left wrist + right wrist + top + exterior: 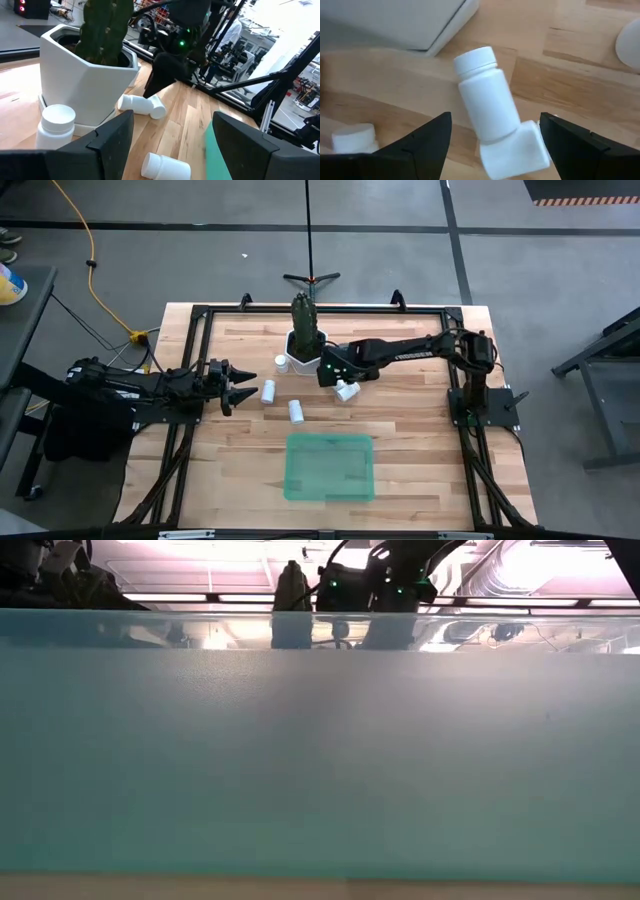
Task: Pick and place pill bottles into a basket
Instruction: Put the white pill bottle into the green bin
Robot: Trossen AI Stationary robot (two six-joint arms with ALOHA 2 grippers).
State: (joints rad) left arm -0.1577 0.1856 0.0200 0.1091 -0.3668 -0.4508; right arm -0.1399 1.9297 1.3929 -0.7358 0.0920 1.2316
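Right gripper (492, 137) hovers wide over two touching bottles (487, 102) lying between its fingers, so it should drop squarely and close on one only.

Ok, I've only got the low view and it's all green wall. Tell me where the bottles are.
Observer: None are in the basket. All six pill bottles are on the table, around the plant pot.
Operator: Give me the right tool.
Observer: The right tool is open and hovers over two lying bottles that touch each other, beside the pot.
Operator: Now the left one.
Observer: The left tool is open at the table's left side, pointing at a lying bottle just ahead of it.
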